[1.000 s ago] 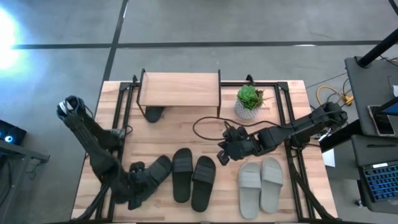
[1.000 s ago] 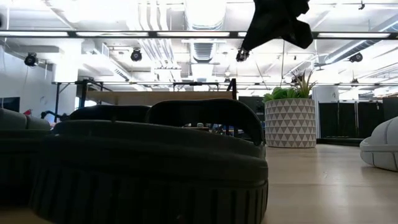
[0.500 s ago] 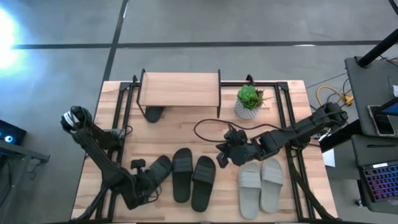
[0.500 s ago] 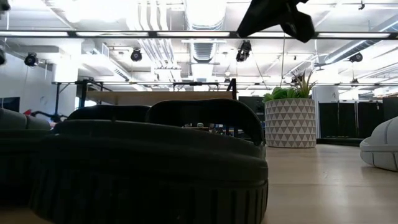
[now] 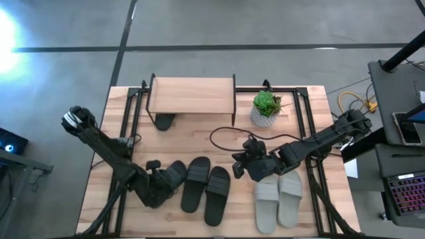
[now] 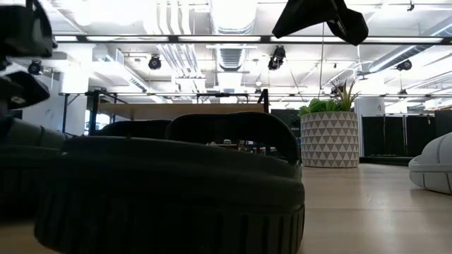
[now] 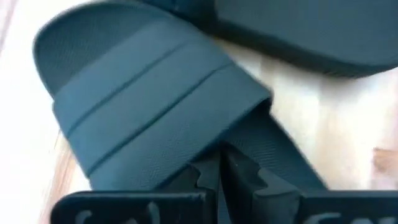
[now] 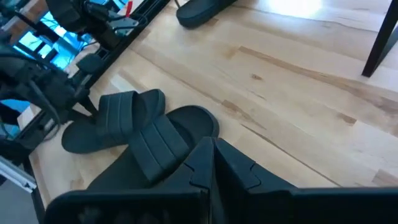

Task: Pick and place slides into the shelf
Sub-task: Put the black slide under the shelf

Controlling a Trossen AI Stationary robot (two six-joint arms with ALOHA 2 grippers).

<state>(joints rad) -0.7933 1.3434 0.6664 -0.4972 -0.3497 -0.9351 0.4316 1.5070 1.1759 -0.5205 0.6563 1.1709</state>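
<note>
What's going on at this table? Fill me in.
A two-arm robot is putting slides into the shelf. The left tool is down at the leftmost black slide, fingers together, with no clear grip on it. The right tool hovers, shut, between the black pair and the grey pair. One black slide already lies under the shelf top.
</note>
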